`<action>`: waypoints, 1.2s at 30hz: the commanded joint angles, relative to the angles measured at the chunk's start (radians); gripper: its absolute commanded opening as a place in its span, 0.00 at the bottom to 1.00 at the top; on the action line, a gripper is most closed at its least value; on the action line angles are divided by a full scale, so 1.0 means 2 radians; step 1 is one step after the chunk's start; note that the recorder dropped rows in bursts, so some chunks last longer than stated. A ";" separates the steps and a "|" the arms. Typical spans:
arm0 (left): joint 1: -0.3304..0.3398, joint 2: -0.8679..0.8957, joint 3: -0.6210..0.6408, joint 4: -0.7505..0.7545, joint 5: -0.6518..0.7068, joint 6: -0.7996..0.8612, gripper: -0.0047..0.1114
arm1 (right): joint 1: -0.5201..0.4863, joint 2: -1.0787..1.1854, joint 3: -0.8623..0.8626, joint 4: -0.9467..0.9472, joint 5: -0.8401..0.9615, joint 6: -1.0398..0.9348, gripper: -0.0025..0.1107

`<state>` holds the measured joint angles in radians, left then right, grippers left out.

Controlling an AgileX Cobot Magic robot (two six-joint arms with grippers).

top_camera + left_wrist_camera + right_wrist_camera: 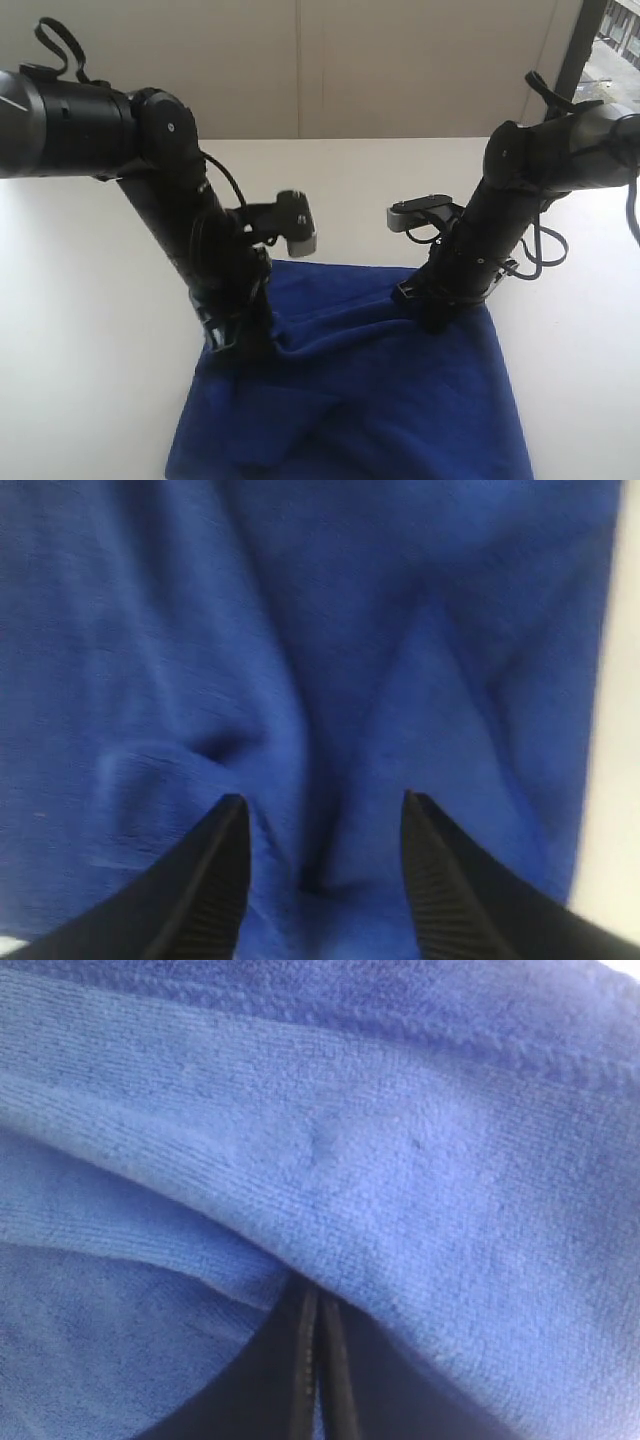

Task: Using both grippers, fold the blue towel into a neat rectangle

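The blue towel (370,400) lies rumpled on the white table, with creases running mostly from side to side. My left gripper (232,340) is raised over the towel's far left corner. In the left wrist view it (322,802) stands open, its two black fingers (205,890) high above the towel (300,630). My right gripper (435,310) is down at the far right corner. In the right wrist view its jaws (318,1305) are closed almost together, their tips buried under a lifted fold of towel (400,1160). No white tag shows.
The white table (80,300) spreads out on both sides of the towel and behind it, up to a beige wall. Grey camera blocks (300,235) (415,212) jut from both wrists toward the middle. A strip of bare table (615,810) borders the towel in the left wrist view.
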<state>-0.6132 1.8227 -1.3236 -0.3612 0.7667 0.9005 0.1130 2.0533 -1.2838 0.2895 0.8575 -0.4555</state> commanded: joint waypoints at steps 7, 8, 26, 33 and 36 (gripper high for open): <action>0.001 0.050 0.004 -0.005 -0.125 -0.060 0.49 | -0.004 0.022 0.009 -0.051 -0.019 -0.001 0.02; 0.001 0.055 0.004 -0.004 -0.138 -0.062 0.49 | -0.004 0.022 0.009 -0.051 -0.019 -0.001 0.02; 0.001 0.062 0.004 0.127 -0.119 -0.164 0.30 | -0.004 0.022 0.009 -0.049 -0.016 -0.001 0.02; 0.001 0.055 0.004 0.125 -0.122 -0.164 0.04 | -0.004 0.022 0.009 -0.049 -0.016 -0.001 0.02; 0.001 0.030 0.004 0.125 -0.134 -0.163 0.04 | -0.004 0.022 0.009 -0.049 -0.016 -0.001 0.02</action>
<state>-0.6132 1.9277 -1.3212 -0.1081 0.5043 0.5805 0.1130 2.0533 -1.2838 0.2895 0.8575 -0.4555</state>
